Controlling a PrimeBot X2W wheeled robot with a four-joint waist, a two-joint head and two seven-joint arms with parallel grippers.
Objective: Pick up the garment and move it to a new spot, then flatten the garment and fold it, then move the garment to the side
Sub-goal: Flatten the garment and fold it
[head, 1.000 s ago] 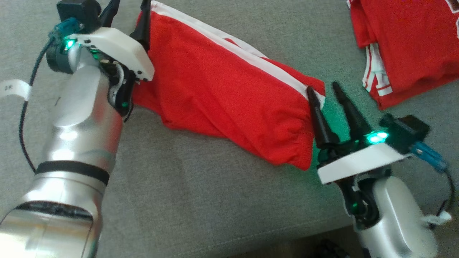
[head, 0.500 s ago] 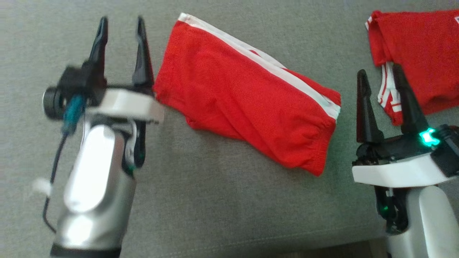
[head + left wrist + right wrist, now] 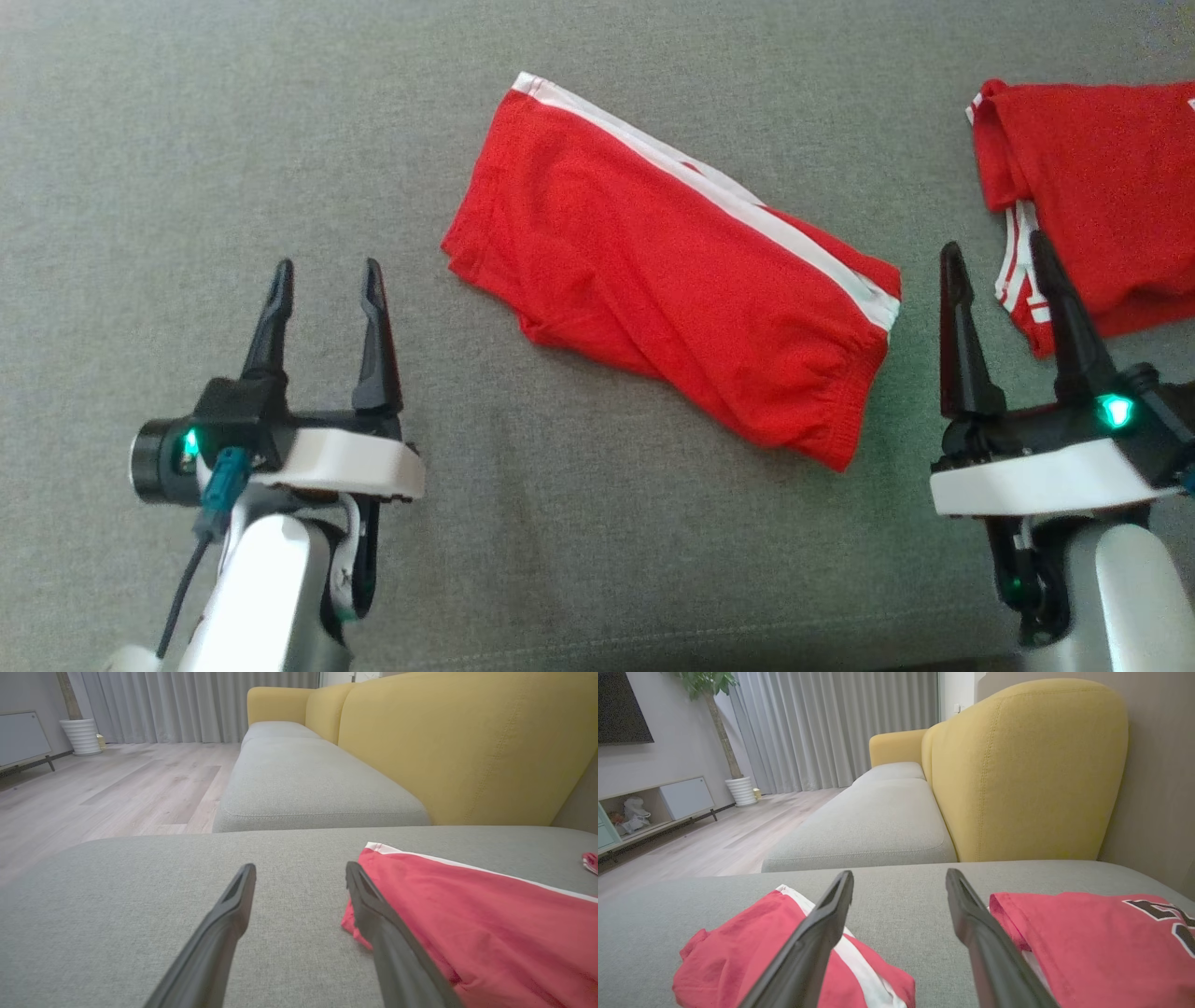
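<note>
Folded red shorts on grey cushion; left hand at their 9 o'clock, right hand at 3 o'clock, both spread wide, empty

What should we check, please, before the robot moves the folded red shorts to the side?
1. Left gripper open and holding nothing: ok.
2. Right gripper open and holding nothing: ok.
3. Shorts folded and lying flat on the grey cushion: ok, with a few wrinkles.
4. Both grippers apart from the shorts: ok in the head view.
5. Right gripper free of the second red garment: cannot tell; one finger overlaps its striped edge in the head view.
6. Grip on the shorts for the move: not ok; neither gripper holds them yet.
</note>
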